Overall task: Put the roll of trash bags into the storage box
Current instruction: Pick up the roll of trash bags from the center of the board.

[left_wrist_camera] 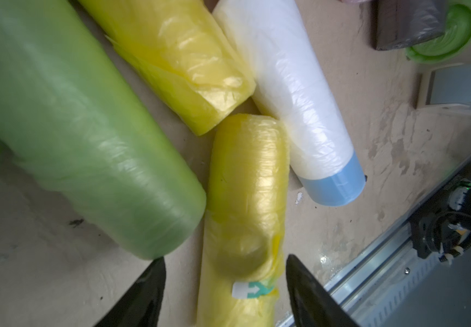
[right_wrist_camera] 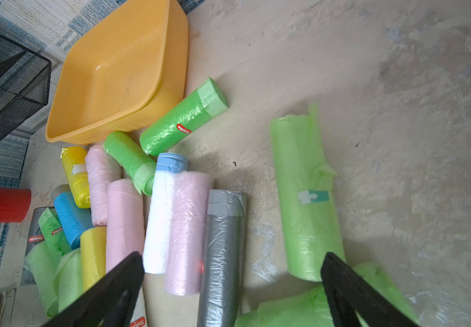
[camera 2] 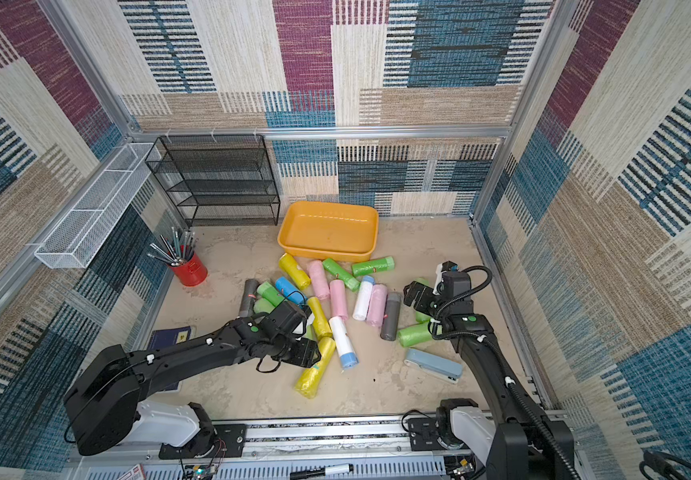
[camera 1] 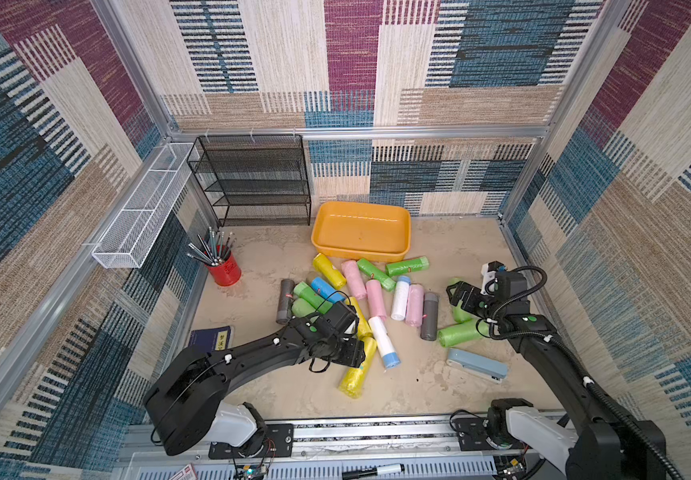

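Step in hand, as I read it: grasp one yellow roll of trash bags (left_wrist_camera: 245, 184) with the left pincer (left_wrist_camera: 225, 257). The roll lies flat on the table (camera 1: 418, 386), lower centre in both top views, at the near edge of the pile. It is well apart from the storage box (camera 1: 356, 254), which sits upper centre by the back wall and looks empty. To do it well, centre the jaws across the roll first. One finger (left_wrist_camera: 308, 291) is just beside the roll, the other has a clear gap, so an off-centre squeeze would likely shove it sideways. The film is soft, so expect the roll to dent; clamp near the sticker band. The big green roll (left_wrist_camera: 87, 127) ends right at the finger on that side, touching or not I can't tell, and could get nipped. The roll's far end meets a second yellow roll (left_wrist_camera: 180, 62) and a white roll with a blue end (left_wrist_camera: 299, 113). Lift straight up before carrying, then clear the pile and let go low inside the box. Left pincer is about half open, straddling the yellow roll, not clamped, nothing lifted. Right pincer (right_wrist_camera: 233, 254) is spread wide and empty, over the pale green roll (right_wrist_camera: 308, 198) at the right side of the pile.
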{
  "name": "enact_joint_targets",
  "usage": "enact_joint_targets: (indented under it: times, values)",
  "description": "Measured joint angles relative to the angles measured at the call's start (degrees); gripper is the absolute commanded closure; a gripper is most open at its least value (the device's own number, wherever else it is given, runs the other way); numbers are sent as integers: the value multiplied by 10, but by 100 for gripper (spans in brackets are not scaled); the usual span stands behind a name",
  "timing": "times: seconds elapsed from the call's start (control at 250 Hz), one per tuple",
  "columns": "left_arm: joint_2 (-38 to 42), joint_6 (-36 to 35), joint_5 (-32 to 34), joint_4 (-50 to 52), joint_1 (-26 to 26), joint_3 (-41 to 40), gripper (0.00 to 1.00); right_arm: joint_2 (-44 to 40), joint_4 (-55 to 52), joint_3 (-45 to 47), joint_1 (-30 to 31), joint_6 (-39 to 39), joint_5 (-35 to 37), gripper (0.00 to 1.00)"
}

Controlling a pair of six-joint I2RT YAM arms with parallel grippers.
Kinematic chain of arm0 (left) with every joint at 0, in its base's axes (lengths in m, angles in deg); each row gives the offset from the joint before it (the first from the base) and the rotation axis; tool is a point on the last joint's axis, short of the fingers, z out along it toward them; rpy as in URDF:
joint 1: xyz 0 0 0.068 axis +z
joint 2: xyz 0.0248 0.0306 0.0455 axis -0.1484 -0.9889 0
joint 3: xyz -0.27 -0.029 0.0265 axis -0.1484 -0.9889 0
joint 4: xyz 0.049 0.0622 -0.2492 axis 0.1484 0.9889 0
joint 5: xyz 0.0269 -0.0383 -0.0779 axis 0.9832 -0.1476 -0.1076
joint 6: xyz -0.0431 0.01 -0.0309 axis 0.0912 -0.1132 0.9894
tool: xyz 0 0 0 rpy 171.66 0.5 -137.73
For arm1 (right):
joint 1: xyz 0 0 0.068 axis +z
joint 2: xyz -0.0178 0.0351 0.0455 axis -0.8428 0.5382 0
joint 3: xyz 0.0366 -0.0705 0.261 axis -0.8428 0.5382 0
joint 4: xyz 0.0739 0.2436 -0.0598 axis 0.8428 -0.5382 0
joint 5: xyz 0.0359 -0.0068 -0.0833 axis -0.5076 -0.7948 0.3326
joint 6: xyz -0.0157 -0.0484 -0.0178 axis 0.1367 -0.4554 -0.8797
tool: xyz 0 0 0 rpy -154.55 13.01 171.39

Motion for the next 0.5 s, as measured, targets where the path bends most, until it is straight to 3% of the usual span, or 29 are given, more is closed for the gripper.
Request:
enact_joint_targets:
  times: [0.5]
  values:
    - [-47, 16, -15, -51, -16, -17, 38, -2, -5, -12, 0, -2, 16, 1]
